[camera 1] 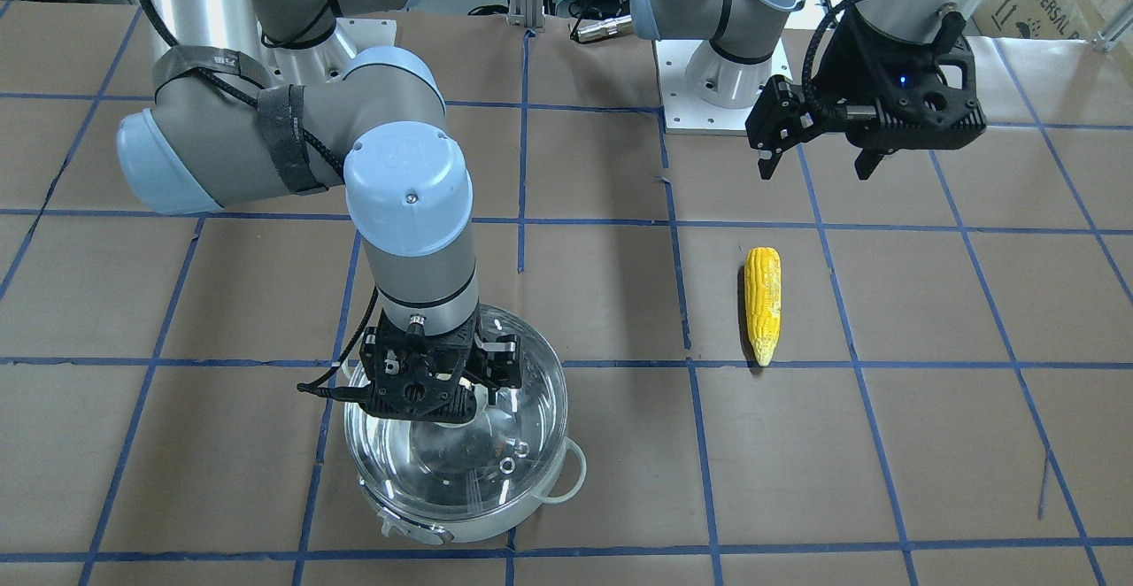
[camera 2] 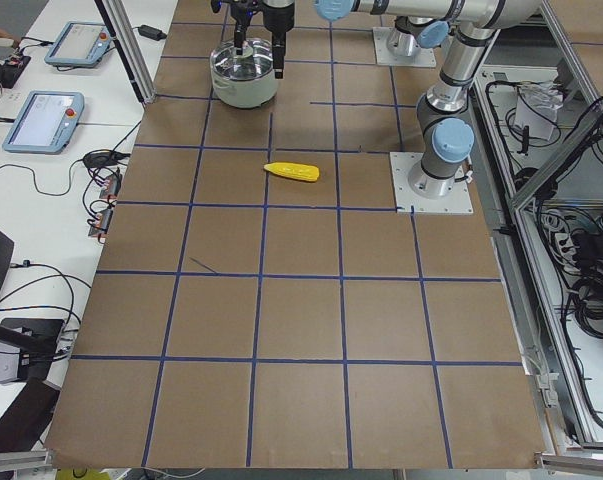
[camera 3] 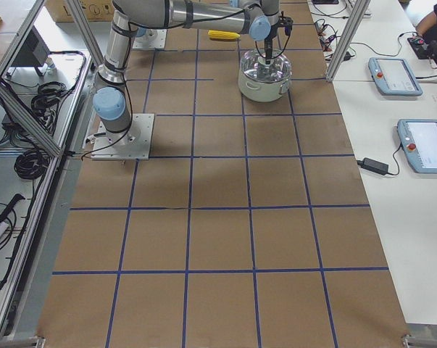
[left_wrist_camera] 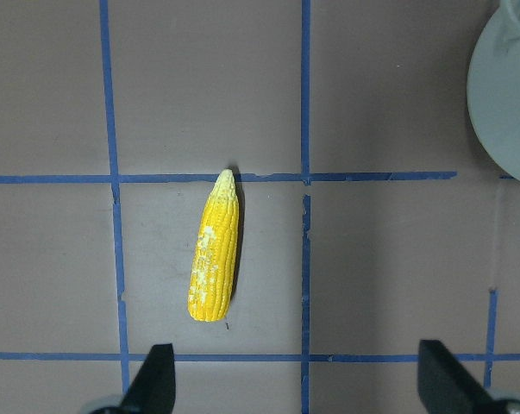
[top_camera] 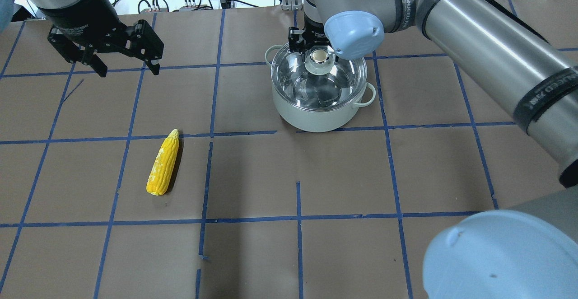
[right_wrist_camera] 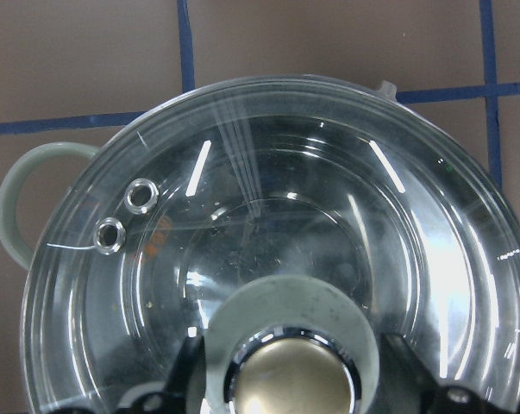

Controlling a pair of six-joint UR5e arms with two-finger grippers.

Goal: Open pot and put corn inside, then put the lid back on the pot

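Note:
The pale pot [camera 1: 478,528] stands on the table, also visible in the overhead view [top_camera: 316,118]. The clear glass lid [camera 1: 496,462] covers it. I cannot tell whether the lid rests on the rim or hangs just above it. My right gripper [camera 1: 460,400] is straight over the pot, its fingers open on either side of the lid's pale knob [right_wrist_camera: 291,379]. The yellow corn [camera 1: 763,303] lies flat on the table, apart from the pot, pointed end towards the far side [top_camera: 163,168]. My left gripper [camera 1: 814,165] hangs open and empty above the table, short of the corn [left_wrist_camera: 215,259].
Brown paper with a blue tape grid covers the table [top_camera: 298,245]. The arms' base plates [camera 1: 721,117] stand at the robot's side. Tablets and cables [camera 2: 41,120] lie on a side bench beyond the table's edge.

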